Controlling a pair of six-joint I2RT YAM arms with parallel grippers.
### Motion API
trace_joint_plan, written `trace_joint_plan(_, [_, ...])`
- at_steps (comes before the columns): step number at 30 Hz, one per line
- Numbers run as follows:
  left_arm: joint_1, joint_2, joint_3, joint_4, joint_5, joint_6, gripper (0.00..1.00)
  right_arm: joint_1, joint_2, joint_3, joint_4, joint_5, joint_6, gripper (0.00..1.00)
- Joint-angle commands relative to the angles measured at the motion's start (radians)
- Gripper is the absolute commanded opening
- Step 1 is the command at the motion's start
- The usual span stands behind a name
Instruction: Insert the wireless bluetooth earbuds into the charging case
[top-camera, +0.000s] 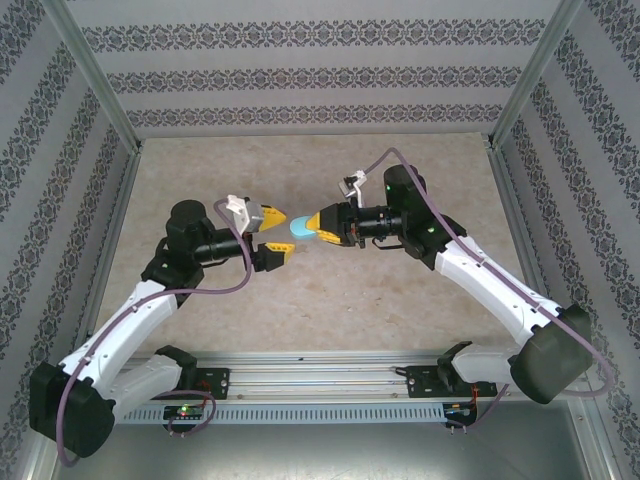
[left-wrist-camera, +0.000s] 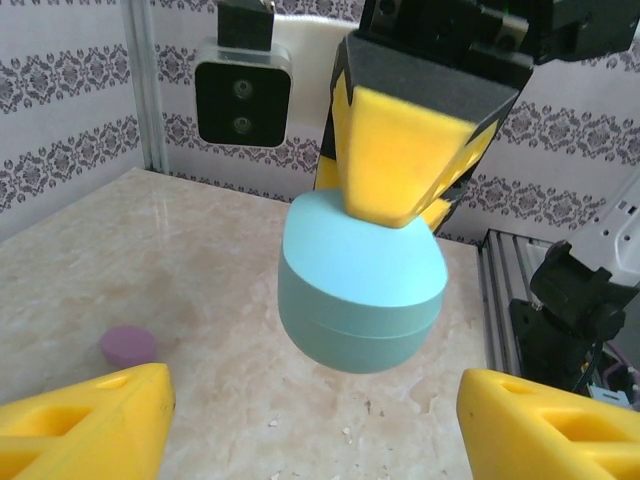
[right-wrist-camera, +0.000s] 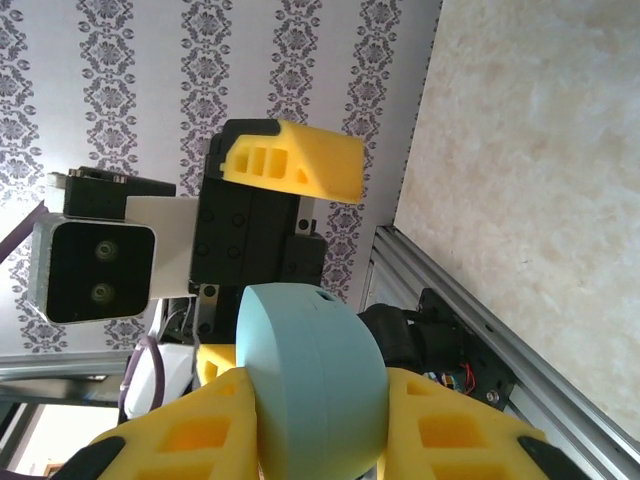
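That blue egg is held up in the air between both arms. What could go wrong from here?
The right hand pinches the blue case by one rounded end, above the table, so it could slip and fall. The case also looks shut, seam closed; if the open left hand tugs at it clumsily, it may knock it loose.

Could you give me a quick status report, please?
Right gripper shut on blue charging case, held aloft, lid closed. Left gripper open, facing it. Pink-purple earbud on table.
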Motion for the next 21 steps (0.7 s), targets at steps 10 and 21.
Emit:
trace_joint_plan(10, [-0.024, 0.050, -0.006, 0.191, 0.032, -0.013, 0.60, 0.019, 0.005, 0.025, 0.028, -0.023, 0.013, 0.19])
trace_joint_plan(21, [-0.026, 0.076, -0.017, 0.278, 0.058, -0.065, 0.55, 0.027, 0.000, 0.019, 0.033, -0.019, 0.014, 0.19])
